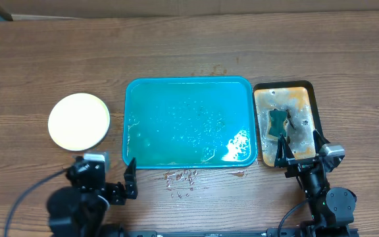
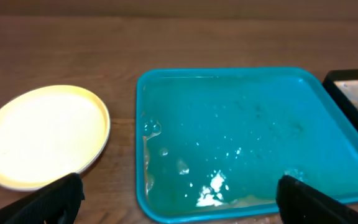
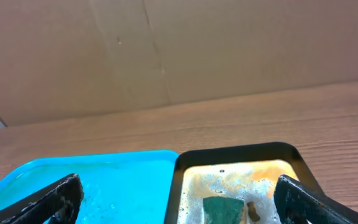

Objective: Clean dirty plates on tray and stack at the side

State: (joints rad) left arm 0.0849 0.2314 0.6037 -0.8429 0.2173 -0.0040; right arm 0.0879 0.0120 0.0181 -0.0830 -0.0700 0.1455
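plates (image 1: 79,120) sat mid-left on worktop (image 1: 176,46), a bare strip off tray (image 1: 189,122) rim, top one pale yellow, looked clean | tray lay centre, wet | left tool (image 2: 179,205), right tool (image 3: 179,199) both stood spread wide at lower edge

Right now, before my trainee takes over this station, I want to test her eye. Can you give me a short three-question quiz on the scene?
1. True or false: a plate lies on the teal tray.
2. On which side of the teal tray does the pale plate sit: (a) the robot's left, (b) the robot's right?
3. What lies in the black-rimmed tray?

Key:
1. False. The tray is wet, with no plate on it.
2. a
3. A green sponge.
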